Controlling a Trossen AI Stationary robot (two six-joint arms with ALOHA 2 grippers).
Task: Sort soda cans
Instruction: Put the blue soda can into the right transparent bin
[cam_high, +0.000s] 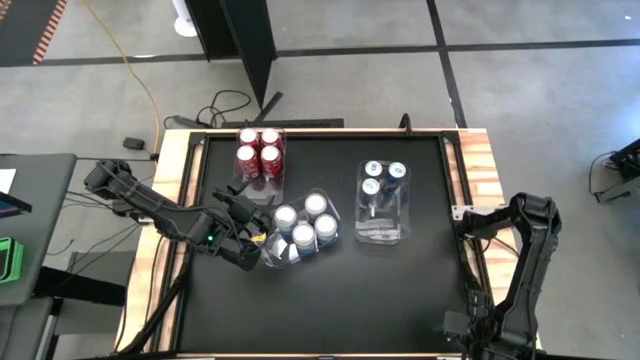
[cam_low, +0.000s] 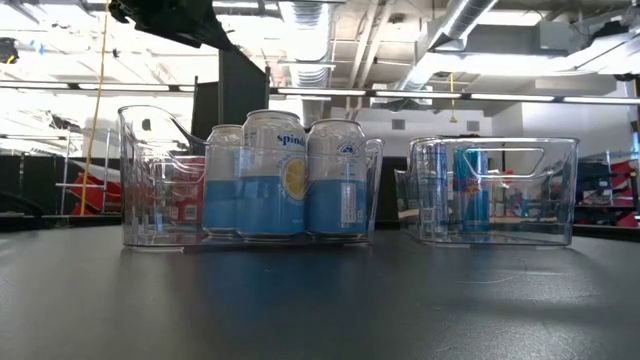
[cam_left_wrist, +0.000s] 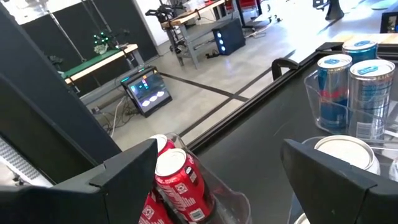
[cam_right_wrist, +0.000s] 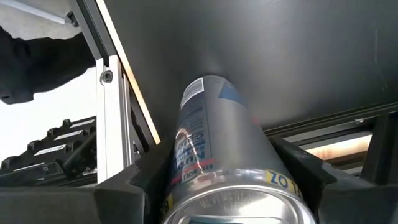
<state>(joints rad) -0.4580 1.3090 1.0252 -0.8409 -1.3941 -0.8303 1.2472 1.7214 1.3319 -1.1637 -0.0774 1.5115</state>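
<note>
Right gripper (cam_right_wrist: 221, 168), right edge of high view, fingers snug on both sides of slim dark blue metal can (cam_right_wrist: 214, 118); seat your grip squarely before lifting. Left gripper (cam_high: 257, 250) wide open, empty, centre-left

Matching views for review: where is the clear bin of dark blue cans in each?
High view: bin of dark blue cans, right of centre.
Low view: at right.
Left wrist view: ahead, past the light-blue cans.
Right wrist view: not in it.
Shared landmark: light-blue cans beside it.
</note>
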